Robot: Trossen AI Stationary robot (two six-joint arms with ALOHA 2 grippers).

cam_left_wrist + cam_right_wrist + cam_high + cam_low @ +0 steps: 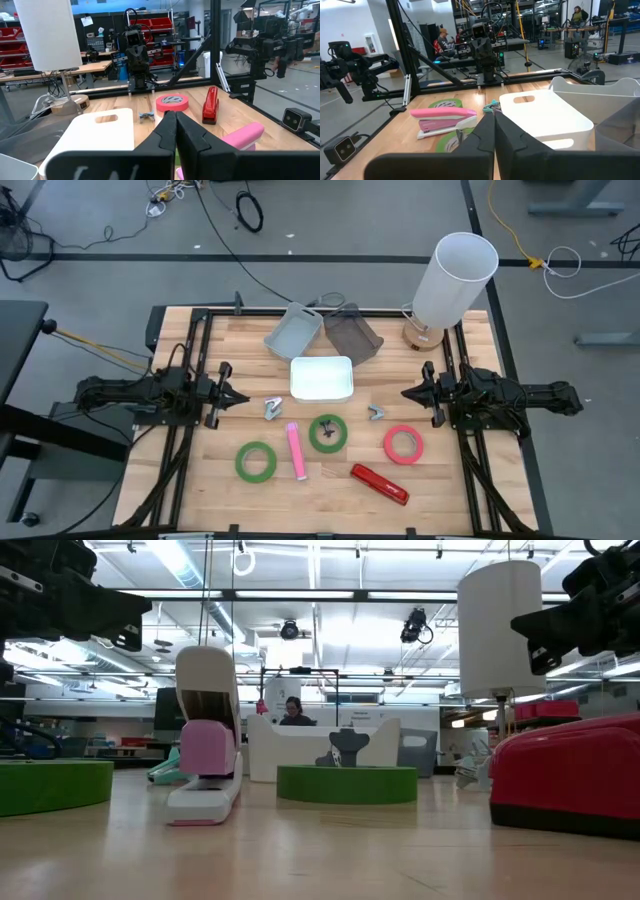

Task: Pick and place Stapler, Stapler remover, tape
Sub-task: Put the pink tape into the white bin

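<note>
A pink stapler [295,451] and a red stapler [380,484] lie on the wooden table near its front. Two green tape rolls [256,461] [328,433] and a red tape roll [403,444] lie flat around them. Two small metal staple removers [273,409] [376,412] rest a little farther back. My left gripper [240,396] is shut and held level above the table's left side, its tip [171,117] pointing toward the middle. My right gripper [408,393] is shut and level at the right side, its tip [490,116] facing the left one. Neither touches anything.
A white bin [321,379] stands at the table's middle, with a grey bin [293,332] and a dark bin [352,334] behind it. A white lamp [452,280] stands at the far right corner. Black frame rails [195,360] run along both sides.
</note>
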